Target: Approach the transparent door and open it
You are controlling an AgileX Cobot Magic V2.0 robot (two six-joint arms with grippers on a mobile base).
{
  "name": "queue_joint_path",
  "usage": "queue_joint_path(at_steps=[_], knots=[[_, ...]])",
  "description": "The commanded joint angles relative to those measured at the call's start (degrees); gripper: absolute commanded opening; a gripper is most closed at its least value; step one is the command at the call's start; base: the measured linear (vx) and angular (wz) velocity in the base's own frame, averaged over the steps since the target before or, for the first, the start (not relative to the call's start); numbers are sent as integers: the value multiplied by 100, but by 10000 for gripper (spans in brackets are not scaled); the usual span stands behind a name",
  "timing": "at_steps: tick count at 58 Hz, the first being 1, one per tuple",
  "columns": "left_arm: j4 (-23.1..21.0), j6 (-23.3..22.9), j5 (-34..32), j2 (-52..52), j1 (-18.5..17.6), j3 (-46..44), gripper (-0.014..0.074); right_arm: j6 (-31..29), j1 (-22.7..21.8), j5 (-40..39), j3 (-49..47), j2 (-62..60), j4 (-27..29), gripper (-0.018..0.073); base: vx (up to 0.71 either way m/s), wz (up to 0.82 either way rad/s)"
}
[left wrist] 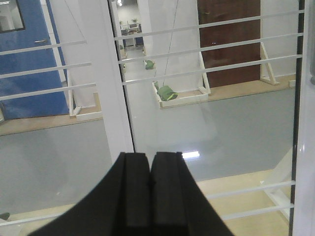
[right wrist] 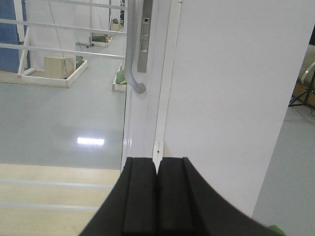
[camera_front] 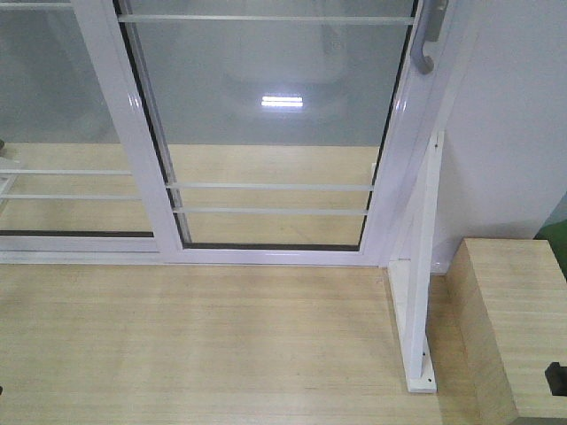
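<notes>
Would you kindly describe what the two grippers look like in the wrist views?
The left gripper and right gripper look alike: matte black, each with two flat, square-ended fingers widening downward into a curved black body. No cables, markings or labels show, and the arms are out of view.

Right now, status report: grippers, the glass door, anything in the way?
Left gripper and right gripper shut, empty. Transparent door closed, handle ahead of right gripper, untouched. Nothing between gripper and handle; white support bracket low to the right.
</notes>
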Motion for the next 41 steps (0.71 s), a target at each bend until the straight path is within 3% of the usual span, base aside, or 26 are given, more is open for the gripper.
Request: queue_joint_path(at_steps=[1,41], knots=[[-55,-32,-444,-73,0,172,-6,-10,-23,-471,80,-85,-7,-8,29,-2],[-55,-32,-444,-73,0,172,-6,-10,-23,-471,80,-85,-7,-8,18,-2]])
